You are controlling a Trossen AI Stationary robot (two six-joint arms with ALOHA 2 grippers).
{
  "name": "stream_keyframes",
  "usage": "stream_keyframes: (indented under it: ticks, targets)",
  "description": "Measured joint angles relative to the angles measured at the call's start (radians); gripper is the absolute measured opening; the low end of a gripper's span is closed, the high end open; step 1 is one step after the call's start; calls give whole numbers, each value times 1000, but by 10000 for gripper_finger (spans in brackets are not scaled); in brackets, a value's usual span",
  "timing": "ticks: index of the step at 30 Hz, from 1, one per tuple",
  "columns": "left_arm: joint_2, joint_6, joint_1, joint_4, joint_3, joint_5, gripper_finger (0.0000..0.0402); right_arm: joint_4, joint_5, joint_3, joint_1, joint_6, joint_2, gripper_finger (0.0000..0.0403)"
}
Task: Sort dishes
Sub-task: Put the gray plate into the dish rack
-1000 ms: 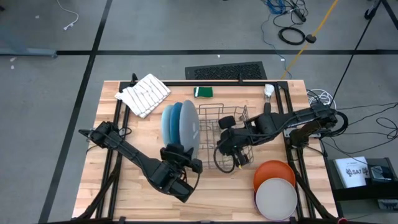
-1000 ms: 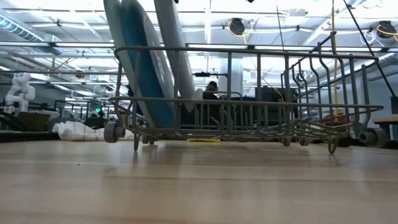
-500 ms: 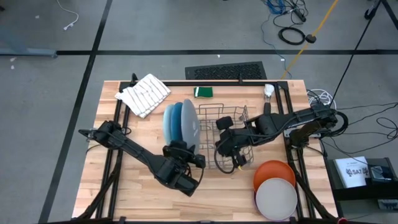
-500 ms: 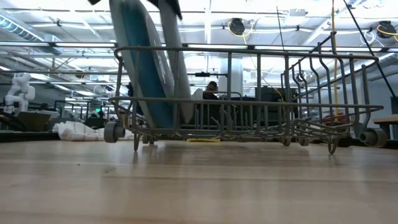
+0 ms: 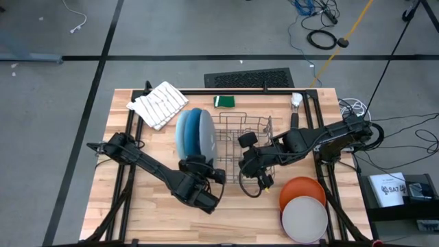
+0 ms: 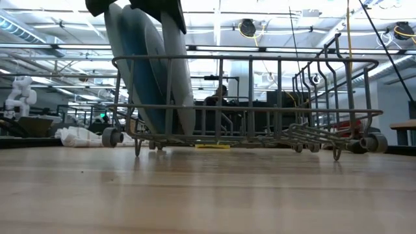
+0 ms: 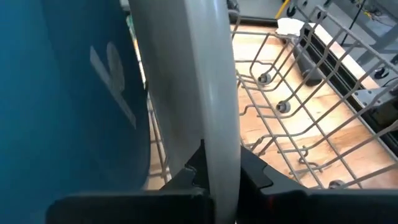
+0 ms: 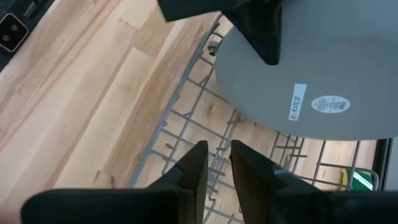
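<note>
High view: the left pincer (image 5: 204, 184) grasps the grey plate (image 5: 208, 141), now pushed against the blue plates (image 5: 188, 134) in the rack (image 5: 241, 123), nearly slotted; the right pincer (image 5: 245, 167), part open, hovers over the rack, which has shifted

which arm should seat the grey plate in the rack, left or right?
Left. Its gripper is shut on the round grey plastic plate, upright in the wire dish rack. The right gripper holds nothing.
</note>
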Motion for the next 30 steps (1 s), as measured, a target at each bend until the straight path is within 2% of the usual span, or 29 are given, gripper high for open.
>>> stream_keyframes:
  ticks: [5, 13, 26, 30]
  targets:
    - [-2, 34, -10, 9, 0, -68, 35, 0, 0, 0, 0, 13, 0, 66]
    - [-3, 40, 0, -2, 0, -56, 25, 7, 2, 0, 0, 28, 0, 66]
    - [-3, 33, 4, -18, 0, -34, 109, 7, 1, 0, 0, 53, 0, 66]
    - [-4, 23, -2, -50, 0, -34, 121, 6, 1, 0, 3, 58, 0, 66]
